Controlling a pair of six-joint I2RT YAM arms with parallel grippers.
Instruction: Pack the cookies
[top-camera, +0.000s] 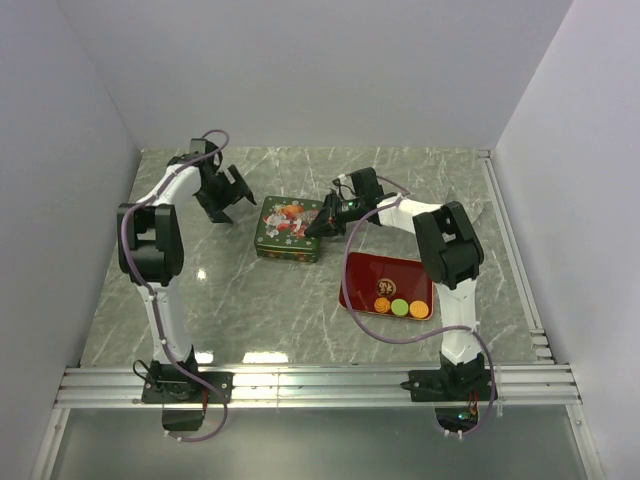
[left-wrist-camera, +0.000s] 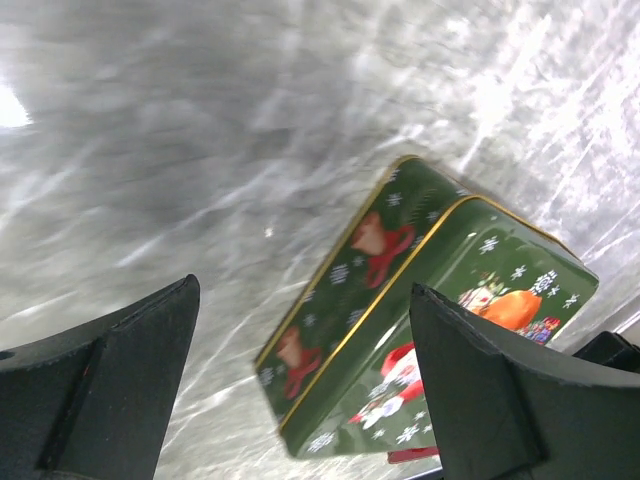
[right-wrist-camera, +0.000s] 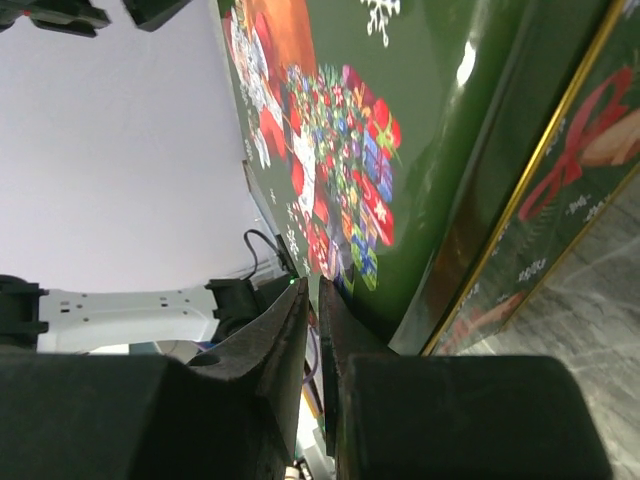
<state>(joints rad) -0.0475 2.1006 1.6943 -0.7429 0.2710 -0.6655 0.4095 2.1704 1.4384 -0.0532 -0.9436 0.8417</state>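
"First, what is labelled at the far left of the overhead view?" the student asks.

"The left gripper (top-camera: 226, 196), held over the far-left part of the marble table (top-camera: 150, 300)," the instructor replies. "Its fingers (left-wrist-camera: 120, 390) stand wide apart and hold nothing. In the left wrist view, bare marble and one end of a green tin (left-wrist-camera: 400, 330) lie in the gap between them."

"And next to the right?"

"The green tin (top-camera: 289, 232) itself, rectangular, gold-edged and printed with Christmas figures. Its lid (top-camera: 292, 216) is on. It lies flat near the table's middle, just right of the left gripper and apart from it."

"What meets the tin's right side?"

"The right gripper (top-camera: 322, 224), its tip at the tin's right edge. In the right wrist view its two fingers (right-wrist-camera: 270, 350) are drawn nearly together, with only a thin slit between them, and nothing shows inside that slit. Whether the tips touch the lid cannot be told."

"Where are the cookies?"

"Farther right and nearer the arm bases, in the red tray (top-camera: 385, 272). The cookies (top-camera: 400, 307) lie in a row of three along the tray's near edge: orange, green, orange, each just beside the next. The right arm's elbow (top-camera: 448, 245) hangs over the tray's right part. Tray and tin are near each other but apart."
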